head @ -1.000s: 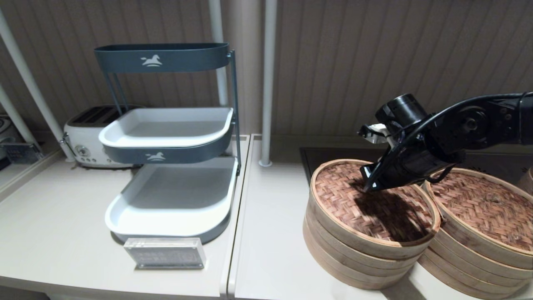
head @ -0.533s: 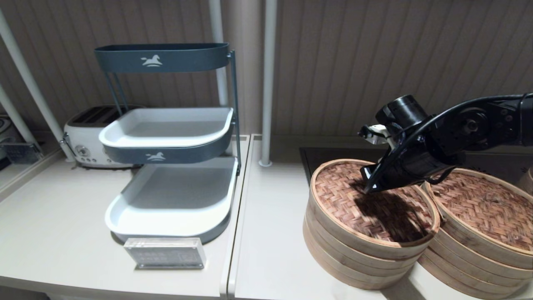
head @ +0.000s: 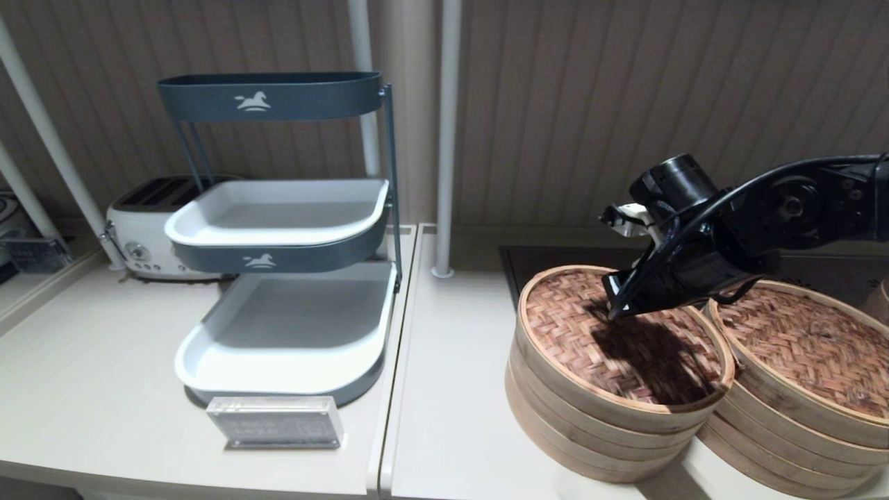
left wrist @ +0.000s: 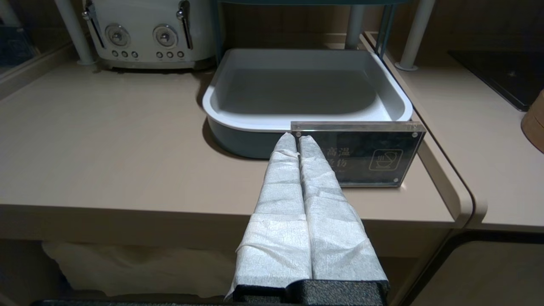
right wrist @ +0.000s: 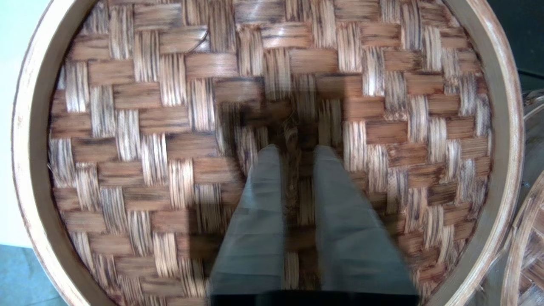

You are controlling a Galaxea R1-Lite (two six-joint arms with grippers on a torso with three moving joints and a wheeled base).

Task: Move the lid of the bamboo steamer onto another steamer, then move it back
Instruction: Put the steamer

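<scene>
The bamboo steamer lid (head: pixel 583 333), tan-pink weave in a pale hoop, lies on the left bamboo stack (head: pixel 590 430). My right gripper (head: pixel 612 312) hangs just over its middle, reaching in from the right. In the right wrist view the lid (right wrist: pixel 148 127) fills the frame. The right gripper (right wrist: pixel 296 149) is open, and the dark centre loop (right wrist: pixel 292 131) sits in the gap at its tips. Another steamer (head: pixel 799 417), with a darker reddish-brown lid (head: pixel 812 340), touches the stack on its right. My left gripper (left wrist: pixel 296 137) is shut and parked in front of the counter.
A three-tier grey and white rack (head: pixel 285 229) stands at the left, with a white toaster (head: pixel 142 229) behind it and an acrylic sign (head: pixel 276 421) in front. A white pole (head: pixel 444 139) rises at the middle. A black cooktop (head: pixel 549 253) lies behind the steamers.
The right gripper has stayed over the lid's middle with only a tiny shift. The lid and both stacks have not moved.
</scene>
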